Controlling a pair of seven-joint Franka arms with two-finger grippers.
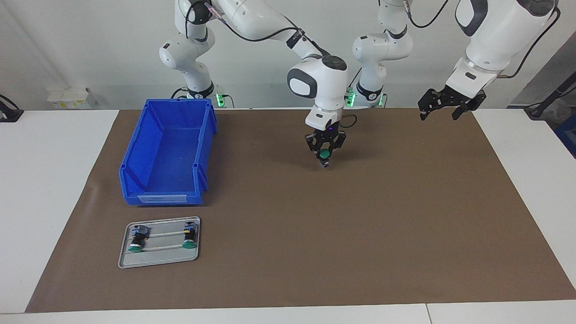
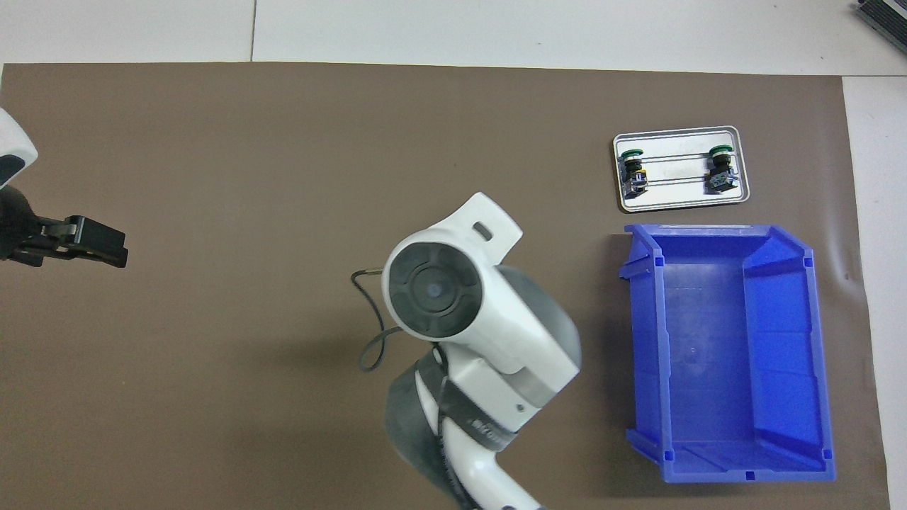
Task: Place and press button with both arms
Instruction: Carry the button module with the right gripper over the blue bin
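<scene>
Your right gripper point(image 1: 325, 157) — pinching the button point(image 1: 324, 155) over mid-mat point(image 1: 360, 225); left gripper point(image 1: 443, 108) — spread, waiting over the mat's edge.

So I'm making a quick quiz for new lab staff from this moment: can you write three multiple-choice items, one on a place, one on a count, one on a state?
1. Where is the metal tray?
A. In the blue bin
B. On the brown mat, farther from the robots than the blue bin
C. Under the left gripper

2. How many green-capped buttons lie on the tray?
A. One
B. Two
C. Four

3. What is the right gripper doing?
A. Shut on a button
B. Open, empty
C. Resting in the bin

Answers: 1 B, the tray sits beside the bin's front. 2 B, two caps show. 3 A, a green cap sits between its fingertips, while the left gripper waits open.
</scene>
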